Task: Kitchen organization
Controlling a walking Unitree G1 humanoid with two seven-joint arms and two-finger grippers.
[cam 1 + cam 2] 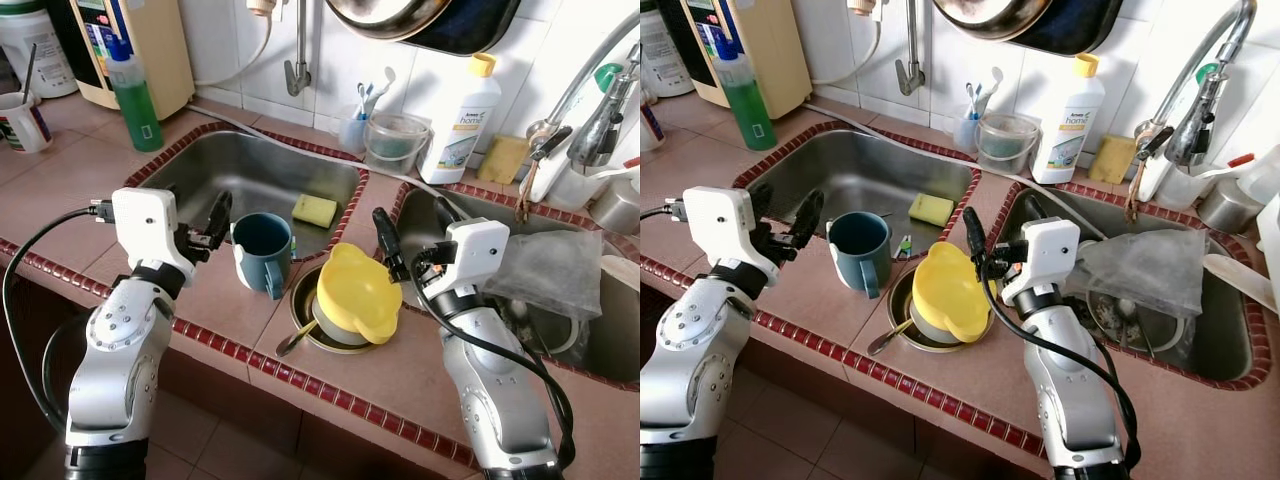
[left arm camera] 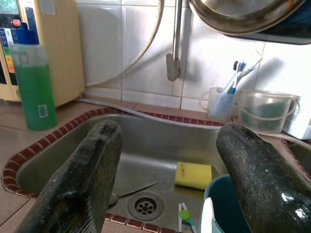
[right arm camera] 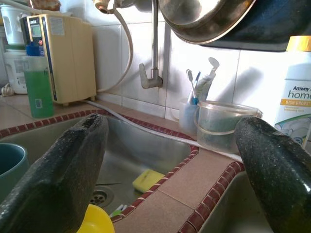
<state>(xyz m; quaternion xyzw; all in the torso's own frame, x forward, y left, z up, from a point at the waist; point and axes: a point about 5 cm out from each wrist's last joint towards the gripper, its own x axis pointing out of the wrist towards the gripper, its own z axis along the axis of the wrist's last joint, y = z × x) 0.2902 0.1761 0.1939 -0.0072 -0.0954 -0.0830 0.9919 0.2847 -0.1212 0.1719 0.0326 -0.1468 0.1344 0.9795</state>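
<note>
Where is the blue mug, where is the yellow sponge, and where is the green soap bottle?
blue mug (image 1: 262, 249): left eye view, on its outer wall below the rim.
yellow sponge (image 1: 314, 210): left eye view, on its flat top, inside the left sink.
green soap bottle (image 1: 135, 105): left eye view, on its green body.

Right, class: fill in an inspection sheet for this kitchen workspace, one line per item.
Surface: tiled counter with red-tile edging, two steel sinks.
Job's things: blue mug upright on the counter; yellow bowl tilted in a metal dish beside it.
Clutter: yellow sponge in the left sink; green soap bottle; white detergent bottle.
Grippers: left gripper open beside the mug; right gripper open by the bowl.
Cables: black cable from the left wrist.
Surroundings: white wall tiles, hanging pan.
</note>
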